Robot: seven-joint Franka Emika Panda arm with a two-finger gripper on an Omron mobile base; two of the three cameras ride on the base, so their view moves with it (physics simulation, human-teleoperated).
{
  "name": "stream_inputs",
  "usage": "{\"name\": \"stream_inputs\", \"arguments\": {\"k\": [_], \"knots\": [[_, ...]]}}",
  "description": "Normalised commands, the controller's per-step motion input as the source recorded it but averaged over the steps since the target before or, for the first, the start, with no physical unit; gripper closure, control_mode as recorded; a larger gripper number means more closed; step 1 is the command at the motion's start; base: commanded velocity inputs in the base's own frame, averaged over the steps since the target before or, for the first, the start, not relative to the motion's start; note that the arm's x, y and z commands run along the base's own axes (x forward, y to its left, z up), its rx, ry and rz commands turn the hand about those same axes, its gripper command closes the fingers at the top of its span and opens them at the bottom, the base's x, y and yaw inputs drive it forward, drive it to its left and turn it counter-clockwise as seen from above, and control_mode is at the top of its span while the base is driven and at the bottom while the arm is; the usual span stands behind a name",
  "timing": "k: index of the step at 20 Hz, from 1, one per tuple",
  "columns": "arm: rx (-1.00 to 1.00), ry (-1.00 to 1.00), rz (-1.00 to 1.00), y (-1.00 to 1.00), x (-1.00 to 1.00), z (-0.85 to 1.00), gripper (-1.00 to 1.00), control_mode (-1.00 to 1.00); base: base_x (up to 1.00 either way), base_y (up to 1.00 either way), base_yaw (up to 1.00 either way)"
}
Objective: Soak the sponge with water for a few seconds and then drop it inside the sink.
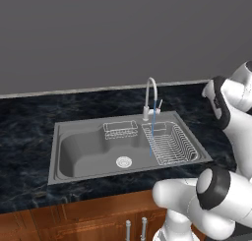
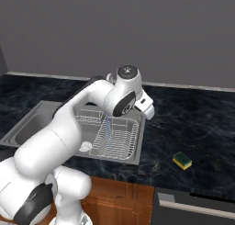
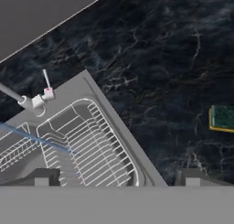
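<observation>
The sponge (image 2: 182, 160), yellow with a dark green top, lies flat on the black marble counter well to the right of the sink (image 2: 27, 127). In the hand view the sponge (image 3: 222, 118) sits at the right edge. My gripper (image 3: 116, 179) is open and holds nothing; its two dark fingertips (image 3: 41, 177) stand wide apart. It hovers high over the sink's right rim (image 3: 114, 122), far from the sponge. The water (image 1: 151, 134) falls as a thin blue stream from the faucet (image 1: 151, 90) onto the left part of the dish rack; the water (image 3: 36, 138) also shows from the hand.
A wire dish rack (image 1: 170, 144) fills the sink's right part, and a small wire basket (image 1: 120, 130) hangs at its back. The round drain (image 1: 123, 161) lies in the left basin. Wooden cabinet fronts (image 1: 98, 218) run below the counter. A grey wall stands behind.
</observation>
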Motion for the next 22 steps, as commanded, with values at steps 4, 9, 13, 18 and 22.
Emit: {"name": "stream_inputs", "arguments": {"k": [4, 9, 13, 18, 22], "knots": [[0.0, 0.2, 0.0, 0.0, -0.36, 0.0, -1.0, -1.0, 0.0, 0.0, 0.0], [0.0, 0.18, 0.03, -0.01, -0.28, -0.19, -1.0, -1.0, 0.0, 0.0, 0.0], [0.0, 0.16, 0.05, -0.01, -0.2, -0.4, -1.0, -1.0, 0.0, 0.0, 0.0], [0.0, 0.07, 0.07, -0.06, -0.12, -0.41, -1.0, -1.0, 0.0, 0.0, 0.0], [0.0, 0.01, 0.05, -0.06, -0.13, -0.34, -1.0, -1.0, 0.0, 0.0, 0.0]]}}
